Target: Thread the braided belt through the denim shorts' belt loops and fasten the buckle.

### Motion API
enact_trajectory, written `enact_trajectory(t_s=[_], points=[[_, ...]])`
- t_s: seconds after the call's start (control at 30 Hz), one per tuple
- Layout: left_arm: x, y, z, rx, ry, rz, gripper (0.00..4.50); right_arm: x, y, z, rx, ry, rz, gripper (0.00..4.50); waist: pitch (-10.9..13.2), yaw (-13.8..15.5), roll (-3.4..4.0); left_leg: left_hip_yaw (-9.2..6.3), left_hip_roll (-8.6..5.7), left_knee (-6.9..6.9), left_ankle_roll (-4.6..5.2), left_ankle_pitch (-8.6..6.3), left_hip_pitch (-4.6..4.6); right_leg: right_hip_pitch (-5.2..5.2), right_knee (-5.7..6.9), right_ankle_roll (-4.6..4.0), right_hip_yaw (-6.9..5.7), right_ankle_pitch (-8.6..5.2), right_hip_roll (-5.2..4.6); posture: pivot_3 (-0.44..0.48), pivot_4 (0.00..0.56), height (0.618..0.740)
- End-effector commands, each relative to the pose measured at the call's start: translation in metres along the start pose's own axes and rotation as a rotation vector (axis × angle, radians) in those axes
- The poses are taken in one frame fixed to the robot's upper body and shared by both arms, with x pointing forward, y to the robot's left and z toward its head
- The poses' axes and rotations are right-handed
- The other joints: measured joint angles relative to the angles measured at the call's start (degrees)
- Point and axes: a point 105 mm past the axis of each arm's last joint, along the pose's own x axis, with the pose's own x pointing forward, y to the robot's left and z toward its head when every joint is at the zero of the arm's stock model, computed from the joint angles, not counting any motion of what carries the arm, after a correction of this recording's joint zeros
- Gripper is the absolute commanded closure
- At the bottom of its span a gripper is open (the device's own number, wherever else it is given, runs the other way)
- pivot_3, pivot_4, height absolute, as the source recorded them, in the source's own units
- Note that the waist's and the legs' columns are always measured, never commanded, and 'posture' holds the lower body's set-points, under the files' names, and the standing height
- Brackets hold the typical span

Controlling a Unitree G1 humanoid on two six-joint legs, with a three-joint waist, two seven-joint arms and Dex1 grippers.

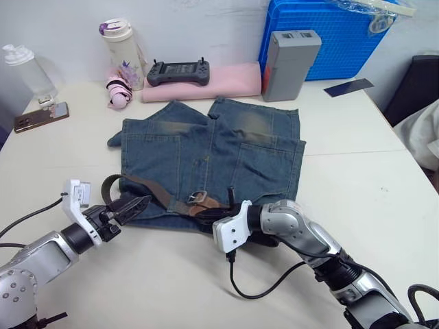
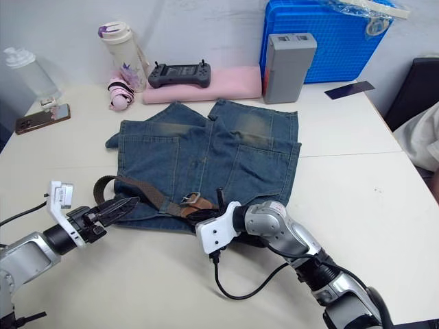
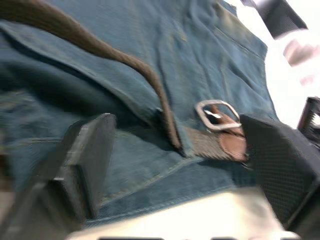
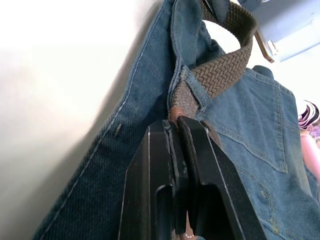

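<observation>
The denim shorts (image 1: 212, 154) lie flat on the white table, waistband toward me. The braided belt (image 1: 147, 186) runs along that waistband, looping off its left end. The silver buckle (image 1: 199, 197) rests on the denim near the middle, with its tan tab beside it. My left gripper (image 1: 139, 203) is open at the waistband's left part, its fingers (image 3: 87, 160) straddling the denim edge and belt (image 3: 100, 47), with the buckle (image 3: 216, 112) just ahead. My right gripper (image 4: 175, 122) is shut on the belt's tan leather end, just before a belt loop (image 4: 192, 92) that the strap (image 4: 220, 75) passes under.
Behind the shorts lie a pink pad (image 1: 206, 82) with a black controller (image 1: 178, 72), a white bottle (image 1: 122, 51), a grey box (image 1: 290, 65) and a blue crate (image 1: 329, 34). A phone (image 1: 41, 116) and a clear bottle (image 1: 27, 72) stand far left.
</observation>
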Motion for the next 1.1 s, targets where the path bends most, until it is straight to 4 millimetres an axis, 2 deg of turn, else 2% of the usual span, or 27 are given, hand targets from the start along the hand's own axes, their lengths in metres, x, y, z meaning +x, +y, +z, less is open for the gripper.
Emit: enact_trajectory(t_s=[0.03,0.2,0.23,0.33,0.6,0.67,0.8,0.87,0.93,1.0,1.1], points=[[0.008,-0.002,-0.014,0.141,0.077,0.036,2.05,-0.007,-0.008,0.01,-0.017,-0.045,-0.042,4.5,0.0,-0.1,0.0,0.0,0.0,0.0,0.0,0.0,0.0,0.0,0.0,-0.01,0.0,0.01,0.01,0.0,0.15,0.718],[0.013,0.013,-0.055,0.261,0.218,0.116,4.36,-0.016,-0.015,0.016,-0.022,-0.067,-0.07,4.5,0.0,-0.1,0.01,0.01,0.01,-0.11,0.01,-0.01,0.0,-0.05,-0.07,-0.02,0.07,0.01,0.06,0.0,0.15,0.718],[0.013,0.014,-0.061,0.278,0.237,0.117,4.44,-0.018,-0.016,0.017,-0.022,-0.068,-0.074,4.5,0.0,-0.1,0.04,0.0,0.04,-0.13,0.01,-0.01,0.0,-0.04,-0.08,-0.02,0.06,0.01,0.06,0.0,0.15,0.718],[0.014,0.016,-0.075,0.314,0.269,0.12,4.44,-0.029,-0.023,0.022,-0.023,-0.072,-0.09,4.5,0.0,0.1,0.08,0.0,0.04,-0.13,0.01,-0.01,0.02,0.01,-0.12,-0.02,0.05,0.01,0.05,0.0,0.15,0.718],[0.02,0.014,-0.087,0.384,0.29,0.099,4.44,-0.069,-0.045,0.04,0.011,-0.066,-0.12,4.5,0.0,1.2,0.15,-0.01,0.04,-0.13,0.01,-0.01,0.09,0.09,-0.12,-0.02,0.14,0.02,0.03,0.0,0.15,0.718],[0.02,0.012,-0.089,0.405,0.297,0.087,4.44,-0.079,-0.058,0.04,0.058,-0.057,-0.16,4.5,0.0,1.3,0.15,-0.02,0.05,-0.13,0.01,-0.01,0.09,0.1,-0.13,-0.02,0.16,0.02,0.03,0.0,0.15,0.718],[0.022,0.011,-0.092,0.44,0.305,0.07,4.44,-0.103,-0.096,0.028,0.106,-0.001,-0.264,4.5,0.0,1.4,0.2,-0.02,0.04,-0.13,0.02,0.0,0.08,0.13,-0.19,-0.05,0.16,0.1,0.01,0.0,0.15,0.718],[0.022,0.011,-0.092,0.469,0.306,0.071,4.44,-0.106,-0.103,0.024,0.107,0.016,-0.275,4.5,0.0,1.4,0.22,-0.02,0.04,-0.13,0.03,0.01,0.08,0.14,-0.22,-0.05,0.15,0.13,0.01,0.0,0.15,0.718],[0.023,0.012,-0.087,0.49,0.284,0.078,4.44,-0.104,-0.102,0.023,0.111,0.017,-0.272,4.5,0.0,1.5,0.22,-0.09,0.08,-0.18,0.04,0.01,0.08,0.17,-0.29,-0.06,0.16,0.13,0.01,0.0,0.15,0.718],[0.023,0.008,-0.072,0.521,0.233,0.062,4.44,-0.1,-0.099,0.023,0.115,0.013,-0.254,4.5,0.1,1.5,0.28,-0.11,0.08,-0.2,0.04,0.01,0.02,0.14,-0.33,-0.06,0.16,0.13,0.0,0.0,0.15,0.718],[0.016,-0.002,-0.041,0.561,0.169,-0.011,3.64,-0.091,-0.093,0.024,0.131,0.003,-0.231,4.5,0.1,1.4,0.26,-0.12,0.08,-0.2,0.05,0.01,-0.02,0.09,-0.34,-0.06,0.14,0.13,0.0,0.0,0.15,0.718]])
